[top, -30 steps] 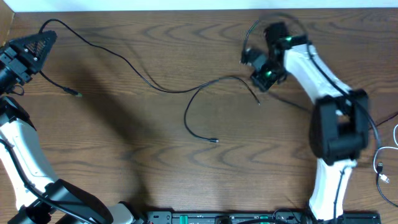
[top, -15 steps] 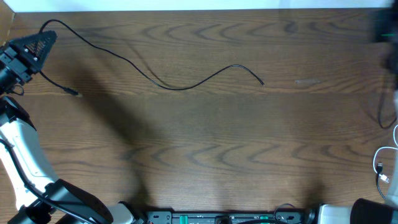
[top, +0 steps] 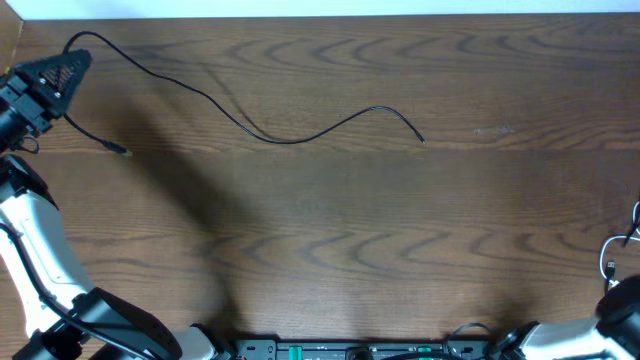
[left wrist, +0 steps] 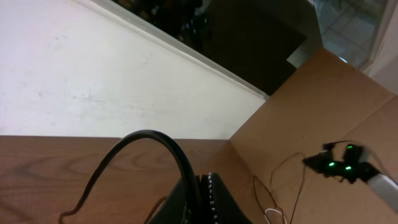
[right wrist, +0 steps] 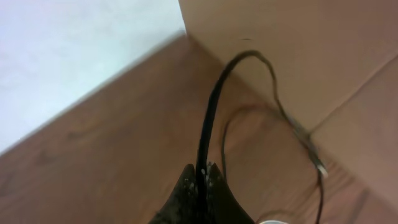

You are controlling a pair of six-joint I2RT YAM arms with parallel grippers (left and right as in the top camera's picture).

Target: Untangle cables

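Observation:
A long black cable [top: 290, 140] runs from the table's far left corner in a shallow curve to a small plug near the middle. My left gripper [top: 78, 62] is shut on it near that corner. In the left wrist view the cable [left wrist: 149, 135] arches up out of the shut left gripper [left wrist: 202, 186]. My right gripper [right wrist: 202, 171] is shut on a second black cable [right wrist: 211, 112], which loops over to a plug [right wrist: 320, 167] beside a cardboard wall. A white cable [top: 612, 262] lies at the table's right edge. The right gripper is outside the overhead view.
A cardboard wall [left wrist: 323, 118] stands past the table's right end, with thin wires and a dark device with green lights [left wrist: 342, 167] in front of it. More cardboard [right wrist: 280, 37] stands close to the right gripper. Part of the right arm [top: 625, 300] shows at the lower right corner.
The right arm has swung from the back middle of the table off to the right, carrying one black cable away. The remaining black cable now lies alone. The left arm has stayed put.

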